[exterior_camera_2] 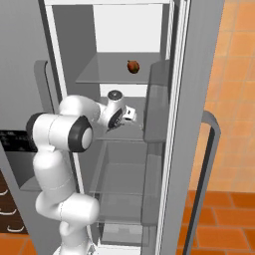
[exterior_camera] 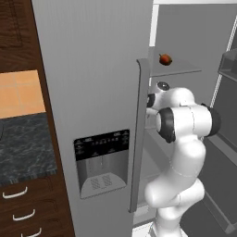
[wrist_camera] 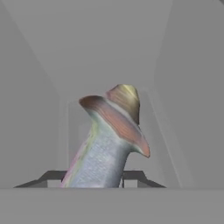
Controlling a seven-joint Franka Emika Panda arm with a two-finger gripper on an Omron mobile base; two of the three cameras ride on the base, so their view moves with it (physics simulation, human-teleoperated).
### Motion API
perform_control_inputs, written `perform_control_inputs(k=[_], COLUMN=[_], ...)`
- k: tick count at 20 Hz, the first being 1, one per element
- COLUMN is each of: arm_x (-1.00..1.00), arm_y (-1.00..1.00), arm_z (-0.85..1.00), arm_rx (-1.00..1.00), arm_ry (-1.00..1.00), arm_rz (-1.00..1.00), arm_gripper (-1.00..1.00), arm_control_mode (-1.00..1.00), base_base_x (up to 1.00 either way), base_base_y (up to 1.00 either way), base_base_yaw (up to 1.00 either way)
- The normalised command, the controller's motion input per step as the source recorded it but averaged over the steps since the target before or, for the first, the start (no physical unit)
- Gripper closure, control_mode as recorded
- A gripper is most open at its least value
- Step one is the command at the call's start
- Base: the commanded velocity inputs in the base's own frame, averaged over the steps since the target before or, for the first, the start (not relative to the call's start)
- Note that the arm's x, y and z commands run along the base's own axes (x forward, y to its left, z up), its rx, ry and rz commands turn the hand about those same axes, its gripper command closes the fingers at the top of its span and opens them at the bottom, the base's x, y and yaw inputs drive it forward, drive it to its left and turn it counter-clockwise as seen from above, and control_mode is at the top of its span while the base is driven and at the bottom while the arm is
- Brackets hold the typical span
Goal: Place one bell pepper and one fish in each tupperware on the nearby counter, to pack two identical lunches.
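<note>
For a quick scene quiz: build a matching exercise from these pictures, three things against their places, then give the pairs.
Things:
1. fish
2. bell pepper
3. counter

Places:
A. on the upper fridge shelf
B. left of the fridge, over wooden drawers
C. between the tips of the tool, tail pointing away

Pairs: 1-C, 2-A, 3-B

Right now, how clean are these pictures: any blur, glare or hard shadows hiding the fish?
Hand view: flat even light, no glare; the fish is soft and pixelated up close, its lower end hidden behind the gripper body. Left base view: sharp, but the robot arm blocks the fish. Right base view: clear, soft shading, pepper small but distinct.
</note>
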Motion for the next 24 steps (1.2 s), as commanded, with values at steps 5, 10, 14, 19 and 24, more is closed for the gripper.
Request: perform_control_inputs(k=[5,10,14,19,24], arm_x=[-0.65,-0.53,-0.79,-0.84,-0.95], arm_y=[-0.79,-0.15,0.0,0.15,0.18], arm_z=[0.16,0.94,0.9,0.44,0.13], arm_rx=[0.02,-0.01,-0.06,-0.16,-0.12], arm_ry=[-0.08,0.12,0.1,0.15,0.0], arm_rz=[0.08,0.33,0.34,0.3,0.08], arm_gripper=[1.0,1.0,1.0,1.0,1.0], arm_control_mode=[-1.0,-1.0,-1.0,-1.0,-1.0], base_base_x=[0.0,0.0,0.0,0.0,0.0], base_base_y=[0.0,0.0,0.0,0.0,0.0], base_base_yaw=[0.0,0.0,0.0,0.0,0.0])
